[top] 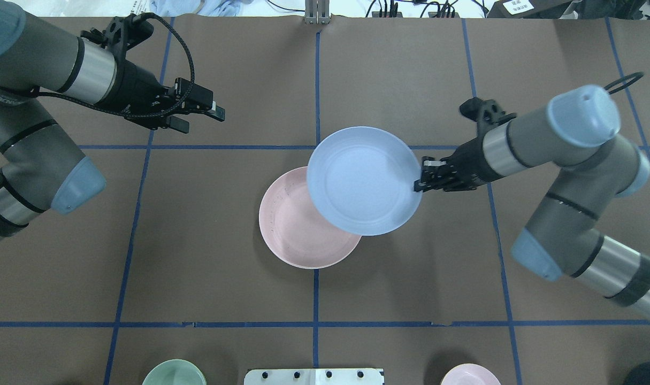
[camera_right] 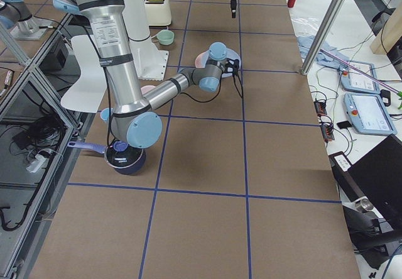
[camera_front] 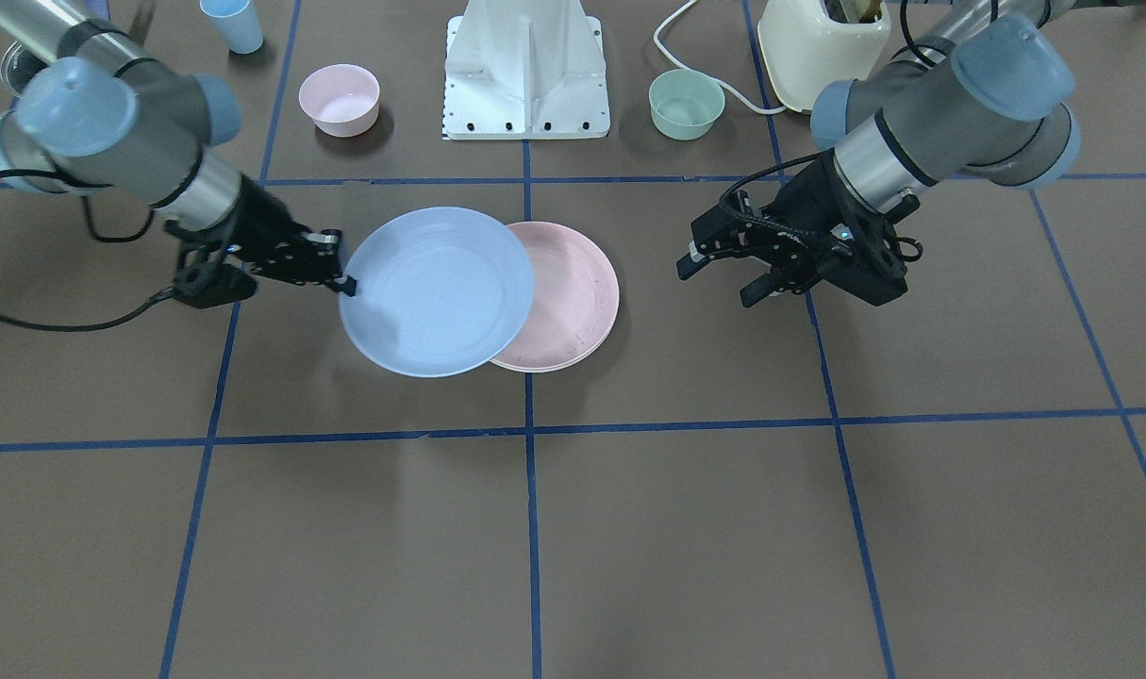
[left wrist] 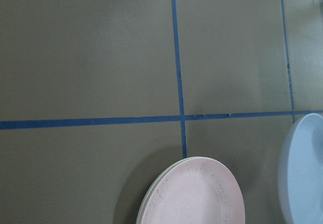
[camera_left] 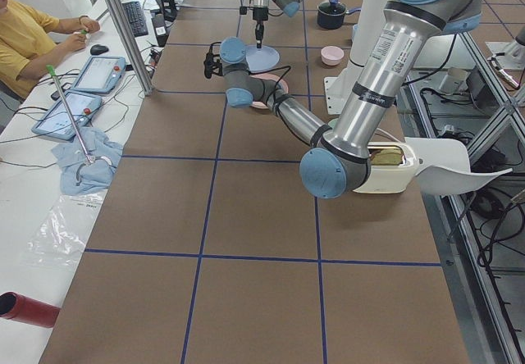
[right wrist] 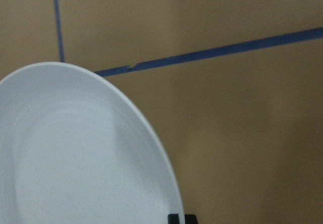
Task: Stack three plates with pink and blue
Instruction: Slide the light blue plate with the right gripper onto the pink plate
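Overhead exterior view: on the table (top: 196,240) the stack sits near the centre, just beside a crossing of tape lines. The right arm (top: 560,133) reaches in toward it, and the left arm (top: 62,75) hangs well apart.

The blue plate (top: 363,181) is in the air, roughly level, and overlaps only part of the pink plate (top: 292,230) below it. The pink plate rests on the cream plate (left wrist: 149,198), of which only a thin rim shows in the left wrist view.

The right gripper (top: 418,184) is clamped on the blue plate's rim at one edge. The left gripper (top: 203,118) holds nothing, its jaws apart.

The main risk, as I judge it, is an off-centre release. Unless the blue plate is brought squarely over the pink one, it will land on the rim, tip and slide onto the table.

The one-edge pinch is a second risk. The plate's weight hangs out from the fingers, so it may sag or twist in the grip. A drooping far edge could then catch the pink plate and shove the two lower plates out of line.
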`<state>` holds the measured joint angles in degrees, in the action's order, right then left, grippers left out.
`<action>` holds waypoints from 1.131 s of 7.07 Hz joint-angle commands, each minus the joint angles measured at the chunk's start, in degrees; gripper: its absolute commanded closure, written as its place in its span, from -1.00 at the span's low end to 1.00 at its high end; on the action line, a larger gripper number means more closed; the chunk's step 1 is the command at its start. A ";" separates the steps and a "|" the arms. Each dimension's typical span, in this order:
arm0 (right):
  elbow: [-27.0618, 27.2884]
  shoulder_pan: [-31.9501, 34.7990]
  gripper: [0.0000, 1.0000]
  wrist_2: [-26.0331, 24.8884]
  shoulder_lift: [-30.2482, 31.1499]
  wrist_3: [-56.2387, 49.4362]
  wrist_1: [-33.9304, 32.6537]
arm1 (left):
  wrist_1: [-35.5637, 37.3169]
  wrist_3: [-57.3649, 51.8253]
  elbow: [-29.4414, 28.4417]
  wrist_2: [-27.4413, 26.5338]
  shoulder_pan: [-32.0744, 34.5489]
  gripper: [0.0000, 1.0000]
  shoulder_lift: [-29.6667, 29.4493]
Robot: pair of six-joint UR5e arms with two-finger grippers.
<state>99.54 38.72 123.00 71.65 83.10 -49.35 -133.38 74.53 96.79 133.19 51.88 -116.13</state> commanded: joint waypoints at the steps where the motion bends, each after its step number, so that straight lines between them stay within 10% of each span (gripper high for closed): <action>1: -0.31 -6.62 1.00 -5.39 -2.22 2.85 -0.31 | -0.21 0.00 -0.02 0.05 0.24 -1.00 -0.24; 8: -2.41 -7.87 1.00 -7.68 -4.31 4.78 -0.04 | -0.21 0.36 0.42 0.14 0.24 -1.00 -0.24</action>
<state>98.07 30.80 115.43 68.72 87.12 -49.41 -133.59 74.87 97.20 133.26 52.12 -116.40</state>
